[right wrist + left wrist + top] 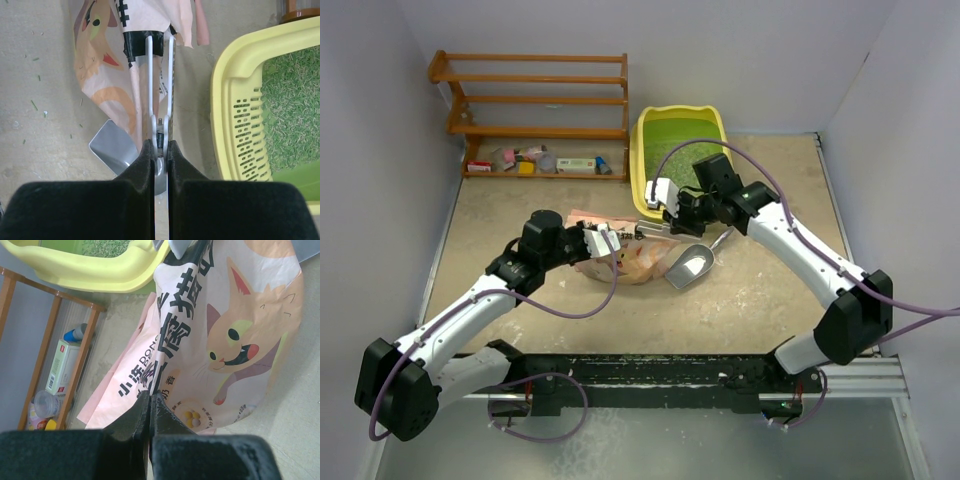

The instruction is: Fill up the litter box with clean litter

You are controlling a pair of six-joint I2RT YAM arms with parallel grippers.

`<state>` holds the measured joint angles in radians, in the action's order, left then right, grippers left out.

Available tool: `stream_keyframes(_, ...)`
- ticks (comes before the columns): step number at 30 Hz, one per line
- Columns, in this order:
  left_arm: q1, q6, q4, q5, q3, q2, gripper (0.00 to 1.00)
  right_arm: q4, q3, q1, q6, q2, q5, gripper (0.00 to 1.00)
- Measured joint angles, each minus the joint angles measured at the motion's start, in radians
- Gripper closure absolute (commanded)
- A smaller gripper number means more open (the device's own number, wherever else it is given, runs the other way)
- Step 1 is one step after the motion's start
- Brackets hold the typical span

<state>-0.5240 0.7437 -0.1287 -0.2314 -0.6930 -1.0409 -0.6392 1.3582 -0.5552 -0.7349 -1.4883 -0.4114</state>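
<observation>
bag [235, 305] looks floppy, slick, probably bottom-heavy | your left pincer [150, 396] pinches its edge | right pincer [160, 146] squeezes the white clip [149, 80] mid-frame | you'd better grip bunched folds

Arms reach inward, left hand [150, 401] and right hand [160, 150] clamped.

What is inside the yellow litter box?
Inside the litter box is a green floor sprinkled with short pale grains. From above, the right arm covers the box's near end, so what lies there cannot be seen.
</observation>
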Motion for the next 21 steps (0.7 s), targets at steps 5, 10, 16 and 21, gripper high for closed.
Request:
stream_keyframes(5,0.000,0.000,0.000,0.000,0.000,0.000,1.00,0.019,-0.018,0.000,0.014,0.039,0.000,1.00)
stream_keyframes(10,0.000,0.000,0.000,0.000,0.000,0.000,1.00,0.024,-0.039,0.000,0.023,0.109,-0.011,1.00)
stream_keyframes(16,0.000,0.000,0.000,0.000,0.000,0.000,1.00,0.023,-0.041,0.000,0.026,0.124,-0.039,1.00)
stream_keyframes(21,0.000,0.000,0.000,-0.001,0.000,0.000,1.00,0.023,-0.042,0.000,0.026,0.100,-0.053,1.00)
